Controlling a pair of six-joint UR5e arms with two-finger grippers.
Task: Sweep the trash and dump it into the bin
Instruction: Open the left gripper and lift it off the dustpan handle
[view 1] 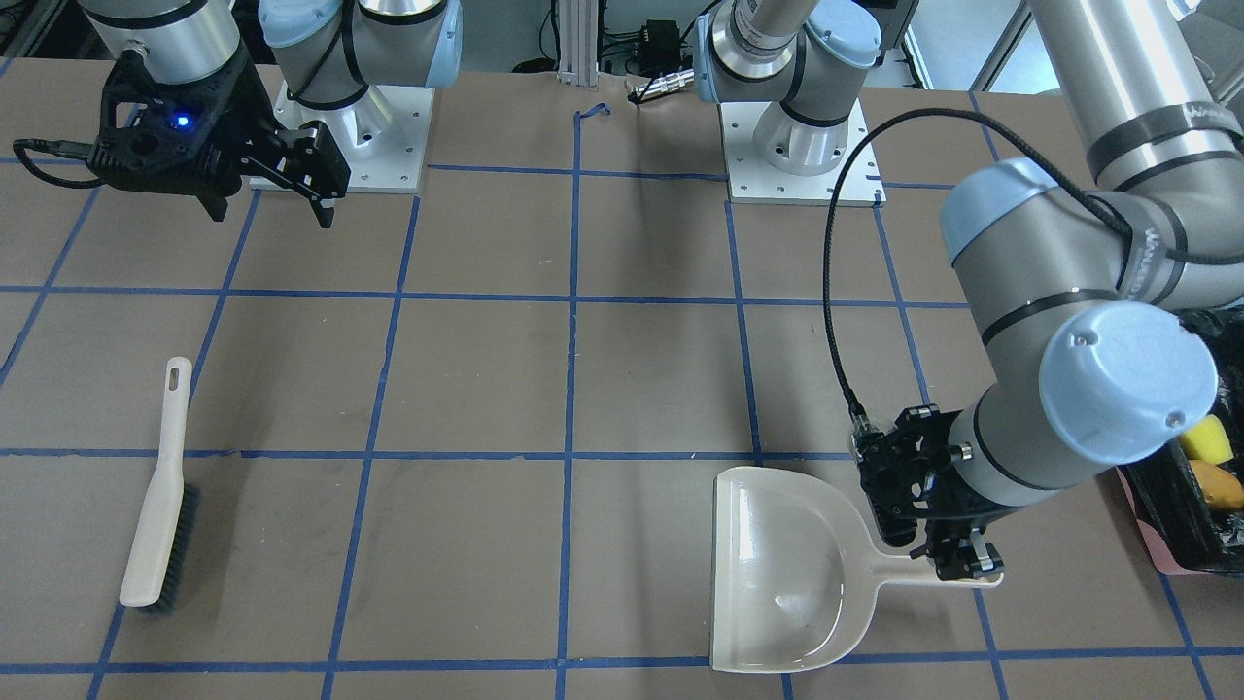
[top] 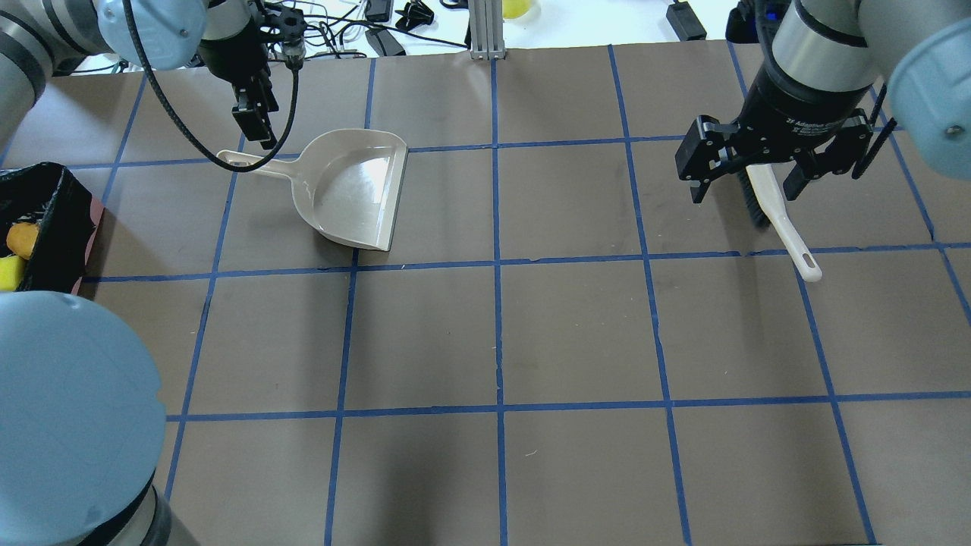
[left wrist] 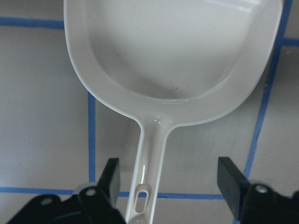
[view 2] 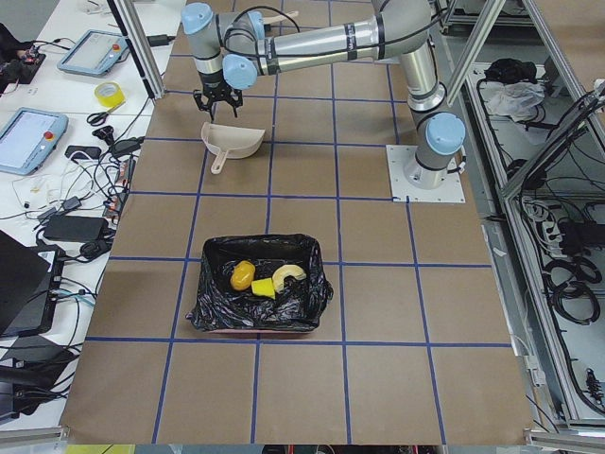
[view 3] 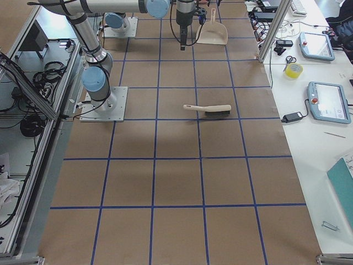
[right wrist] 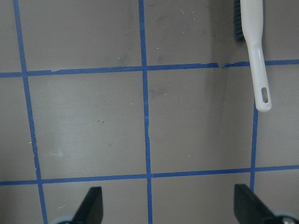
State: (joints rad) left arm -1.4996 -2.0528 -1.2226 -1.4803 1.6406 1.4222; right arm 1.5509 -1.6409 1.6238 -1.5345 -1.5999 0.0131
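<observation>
The bin [view 2: 214, 301], lined with a black bag, holds all the trash: a pale crescent [view 2: 288, 274], a golden-brown lump [view 2: 242, 275] and a yellow sponge wedge [view 2: 265, 288]. The bin also shows at the edge of the front view [view 1: 1191, 544] and of the overhead view [top: 57, 197]. The beige dustpan [top: 353, 189] lies empty on the table. My left gripper [left wrist: 170, 176] is open, its fingers well above the dustpan handle [left wrist: 149, 154]. My right gripper [top: 743, 186] is open and empty above bare table, off to the side of the brush [top: 785, 227].
The brush [view 1: 160, 506] lies flat on the table on my right side, its handle end in the right wrist view [right wrist: 257, 60]. The arm bases [view 1: 807, 146] stand at the table's robot side. Blue tape lines grid the brown table.
</observation>
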